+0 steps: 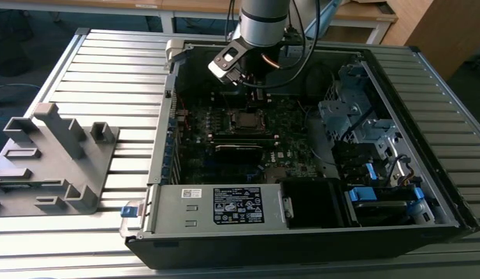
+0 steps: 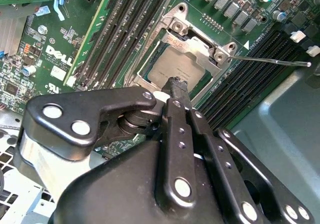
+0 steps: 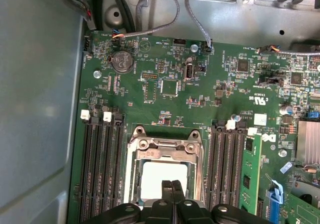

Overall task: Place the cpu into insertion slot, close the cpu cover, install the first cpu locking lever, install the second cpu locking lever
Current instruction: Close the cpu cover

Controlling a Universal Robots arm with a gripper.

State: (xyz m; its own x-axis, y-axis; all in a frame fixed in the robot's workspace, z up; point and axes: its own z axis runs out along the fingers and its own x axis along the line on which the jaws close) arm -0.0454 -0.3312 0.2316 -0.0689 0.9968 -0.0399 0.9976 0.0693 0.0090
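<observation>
The cpu lies flat in the socket on the green motherboard, its silver-tan top also bright in the first wrist view. The cpu cover, a silver frame, lies down around it, with the chip showing through its window. A thin locking lever sticks out from the socket's corner over the memory slots. My gripper hangs just above the chip, fingers shut with nothing between them. In the exterior view the gripper is inside the case, above the socket.
The open computer case lies on a slatted metal table. A black-labelled power supply fills its near side and drive bays stand at the exterior view's right. Memory slots flank the socket. A grey fixture stands outside the case.
</observation>
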